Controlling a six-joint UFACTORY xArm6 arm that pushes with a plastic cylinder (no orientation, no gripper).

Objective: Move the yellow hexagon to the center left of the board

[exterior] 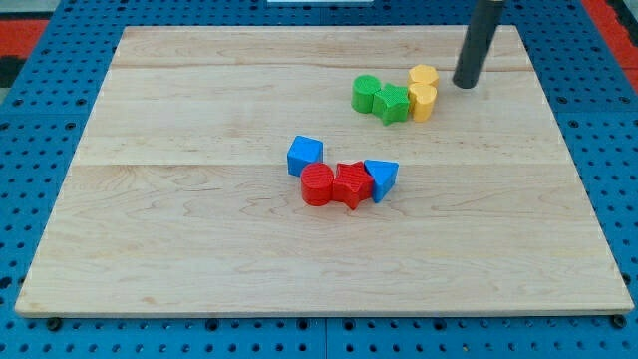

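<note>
The dark rod is seen entering from the view's top right, slightly tilted. My tip point(465, 84) is set down on the wooden board point(199, 259), just to the view's right of the yellow blocks, with a narrow gap visible between them. No fingers are fitted to the rod, so nothing is held or clasped; contact with any block is not seen.

2 clusters are recorded on the board.

Cluster 1, upper right: the yellow hexagon point(424, 76) lies at the cluster's top right, touching a 2nd yellow block point(422, 101) directly below it; the shape of that 2nd block cannot be told with certainty. To their left, a green block point(393, 104) abuts the lower yellow block, and a green cylinder point(366, 93) sits against it on the left.

Cluster 2, near the board's centre: a blue cube point(305, 155) at upper left, a red cylinder point(317, 184) just below it, a red block point(351, 184) touching the cylinder, and a blue triangular block point(381, 178) at the right end.

The 2 clusters lie well apart.
</note>
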